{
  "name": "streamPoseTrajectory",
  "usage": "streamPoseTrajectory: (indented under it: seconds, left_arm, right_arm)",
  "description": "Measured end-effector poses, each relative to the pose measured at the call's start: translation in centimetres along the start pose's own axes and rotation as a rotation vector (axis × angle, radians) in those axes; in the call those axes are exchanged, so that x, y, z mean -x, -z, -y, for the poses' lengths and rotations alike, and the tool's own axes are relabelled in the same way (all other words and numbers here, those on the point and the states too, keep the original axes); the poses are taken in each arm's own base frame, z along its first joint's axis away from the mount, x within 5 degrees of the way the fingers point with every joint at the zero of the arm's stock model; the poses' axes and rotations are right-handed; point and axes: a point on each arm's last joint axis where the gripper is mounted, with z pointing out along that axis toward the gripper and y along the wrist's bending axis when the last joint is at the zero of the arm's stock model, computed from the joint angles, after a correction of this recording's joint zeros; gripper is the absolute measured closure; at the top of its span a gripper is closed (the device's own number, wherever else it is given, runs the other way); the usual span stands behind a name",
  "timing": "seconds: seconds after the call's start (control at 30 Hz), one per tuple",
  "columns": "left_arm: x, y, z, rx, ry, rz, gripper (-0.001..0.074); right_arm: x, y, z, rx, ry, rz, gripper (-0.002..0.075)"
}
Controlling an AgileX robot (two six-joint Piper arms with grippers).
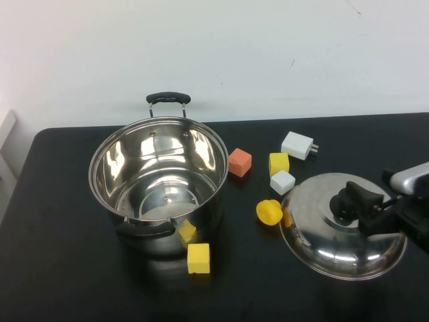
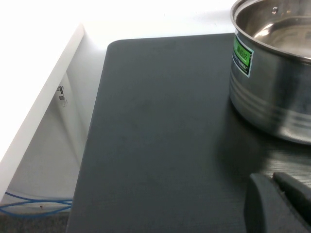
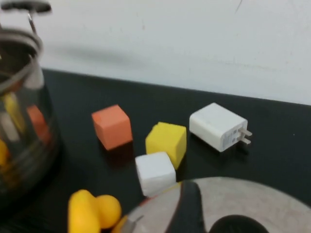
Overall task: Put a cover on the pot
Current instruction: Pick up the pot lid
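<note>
While your right end effector reaches in from the right edge of the high view, its black fingers sit at the black knob of the domed steel lid; you cannot tell from these views whether they pinch the knob or merely flank it. In the right wrist view one dark finger crosses the lid's rim. The lid rests flat on the black desk, right of centre.

Just beside the lid's left rim you find a yellow rounded piece, touching or nearly touching it. Behind the lid stand a white cube and a yellow cube, close together, with a white plug adapter farther back and an orange cube to their left.

Your task object, the pot, stands upright and uncovered on the left half of the desk, well apart from the lid. One black handle points to the back wall and the other faces the robot. A second yellow cube lies on the desk just in front of the pot, near the front handle.

Your left end effector appears only in the left wrist view, low over the desk beside the pot wall with its green label; its fingers are closed.
</note>
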Motion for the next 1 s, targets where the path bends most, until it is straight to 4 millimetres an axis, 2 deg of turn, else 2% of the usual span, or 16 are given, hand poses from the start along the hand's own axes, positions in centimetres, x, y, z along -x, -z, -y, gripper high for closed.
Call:
streamPoseTrajectory:
  seconds: [0.33, 0.6, 0.7, 0.83, 1.0]
  left_arm:
    - [0.0, 0.0, 0.0, 0.000, 0.000, 0.000, 0.0737]
    - [0.0, 0.0, 0.0, 0.000, 0.000, 0.000, 0.0737]
    - [0.0, 0.0, 0.0, 0.000, 0.000, 0.000, 0.0737]
    - [0.0, 0.0, 0.0, 0.000, 0.002, 0.000, 0.0737]
    - [0.0, 0.0, 0.0, 0.000, 0.002, 0.000, 0.0737]
  right_arm:
    - [-3.2, -4.2, 0.9, 0.006, 0.062, -0.064, 0.0167]
    - [-5.7, -5.4, 1.1, 0.014, 0.053, -0.098, 0.0172]
    - [-5.9, -5.5, 1.1, 0.016, 0.050, -0.085, 0.0224]
    - [-5.8, -5.6, 1.1, 0.017, 0.049, -0.071, 0.0383]
    - [-5.0, -5.0, 1.0, 0.011, 0.004, -0.075, 0.0382]
